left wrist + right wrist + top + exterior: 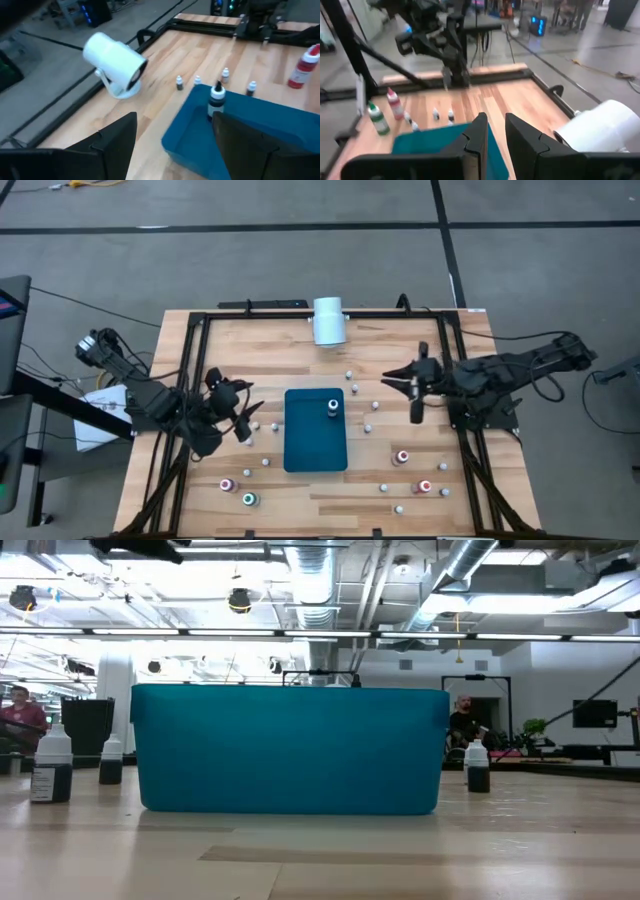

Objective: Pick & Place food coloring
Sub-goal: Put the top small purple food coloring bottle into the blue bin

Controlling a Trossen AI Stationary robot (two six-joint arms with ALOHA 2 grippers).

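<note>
The food coloring bottles are scattered on the wooden table around a teal tray (315,442). One dark bottle with a white cap (333,408) (216,100) stands upright inside the tray near its far right corner. Red-topped bottles (402,457) stand right of the tray; a pink one (227,484) and a green one (249,499) stand at the near left. My left gripper (250,412) (175,137) hangs open above the table just left of the tray, holding nothing. My right gripper (390,378) (495,135) is nearly shut and raised, right of the tray's far end.
A white cylinder (328,320) (112,62) lies at the table's far edge. Small white-capped bottles (355,390) dot the wood between the tray and my right gripper, and others (265,425) stand beside my left gripper. A black frame (190,380) borders the table.
</note>
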